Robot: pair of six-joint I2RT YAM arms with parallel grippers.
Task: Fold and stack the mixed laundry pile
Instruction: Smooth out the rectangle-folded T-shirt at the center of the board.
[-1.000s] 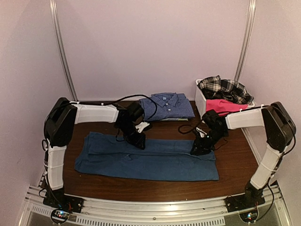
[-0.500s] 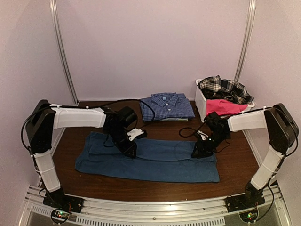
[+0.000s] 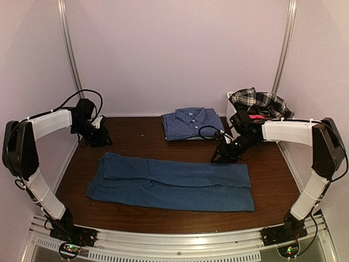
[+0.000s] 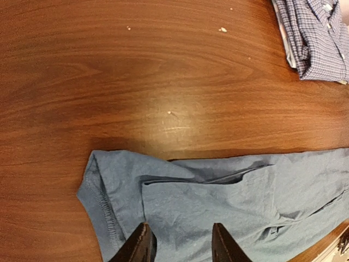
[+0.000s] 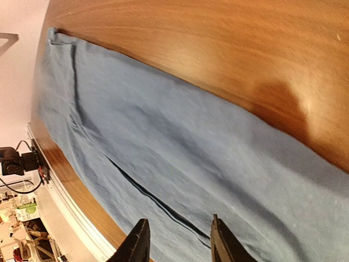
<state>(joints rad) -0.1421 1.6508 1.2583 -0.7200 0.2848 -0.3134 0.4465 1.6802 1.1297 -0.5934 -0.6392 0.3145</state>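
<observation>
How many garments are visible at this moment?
4. A blue T-shirt lies flat mid-table; a folded checked shirt sits behind it; a plaid shirt and a pink piece are in the bin at right. The bin may hide more.

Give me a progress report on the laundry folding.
Done: one blue checked shirt lies folded at the back of the table. In hand: the dark blue T-shirt lies flat, apparently folded into a long strip and not yet folded short. The left gripper and right gripper are both open and hold nothing. Left: the plaid shirt and pink piece sit unfolded in the white bin.
</observation>
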